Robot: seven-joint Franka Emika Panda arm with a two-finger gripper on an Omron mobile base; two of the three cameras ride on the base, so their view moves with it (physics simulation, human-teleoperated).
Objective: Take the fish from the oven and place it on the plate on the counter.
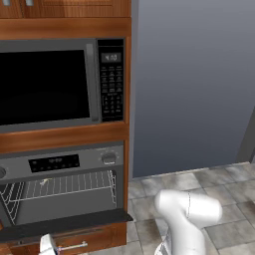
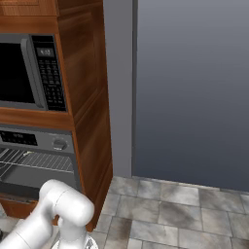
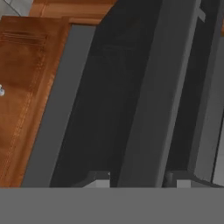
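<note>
Left base view: the oven (image 1: 60,184) is sitting at the lower left of the frame with its dark door (image 1: 64,224) hanging partly open at a tilt, exposing a wire rack (image 1: 69,185). The fish (image 1: 45,182) is lying on that rack as a small pale sliver toward the rack's left half. Above the oven, the microwave (image 1: 55,82) is occupying the upper left, set in brown wooden cabinetry (image 1: 64,138). A grey wall panel (image 1: 194,84) is filling the right half, above a tiled floor (image 1: 219,184).

Hand view: the gripper (image 3: 138,178) is showing two finger tips at the bottom, standing apart with the grey bar handle (image 3: 153,100) of the door running between them; whether they are touching it cannot be told.
</note>
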